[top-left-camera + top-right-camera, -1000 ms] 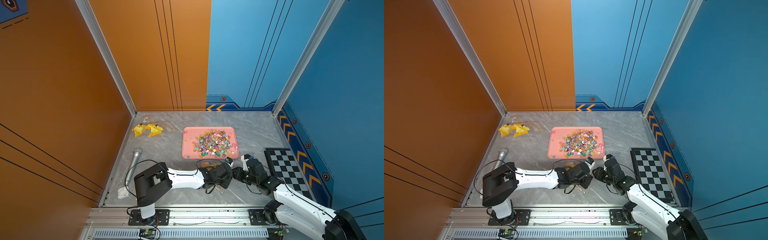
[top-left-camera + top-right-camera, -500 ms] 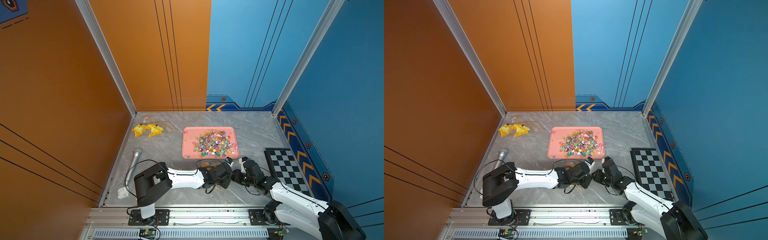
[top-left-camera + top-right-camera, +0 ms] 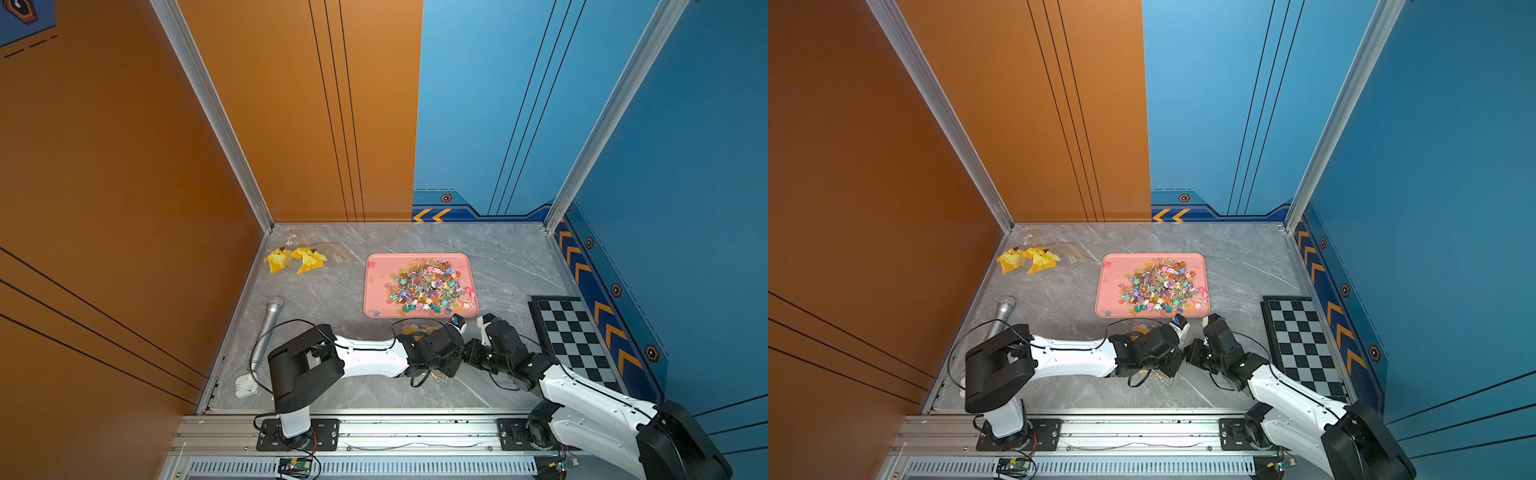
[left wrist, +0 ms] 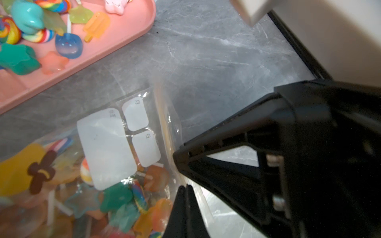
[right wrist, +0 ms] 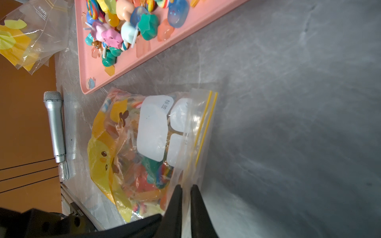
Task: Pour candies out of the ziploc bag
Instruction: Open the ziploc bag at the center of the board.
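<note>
Candies (image 4: 123,206) sit bunched just off the tips of our left gripper (image 4: 185,186) and right gripper (image 5: 185,186), both clenched on the ziploc bag (image 5: 152,131) at its zip edge.

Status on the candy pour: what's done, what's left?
Done: a big pile of candies sits on the pink tray, and empty-looking bags lie by the orange wall.
In hand: one full ziploc bag lies flat in front of the tray. The left gripper and right gripper are both pinched on its mouth edge.
Left: part the yellow seal, lift the bag and tip it over the tray.
</note>
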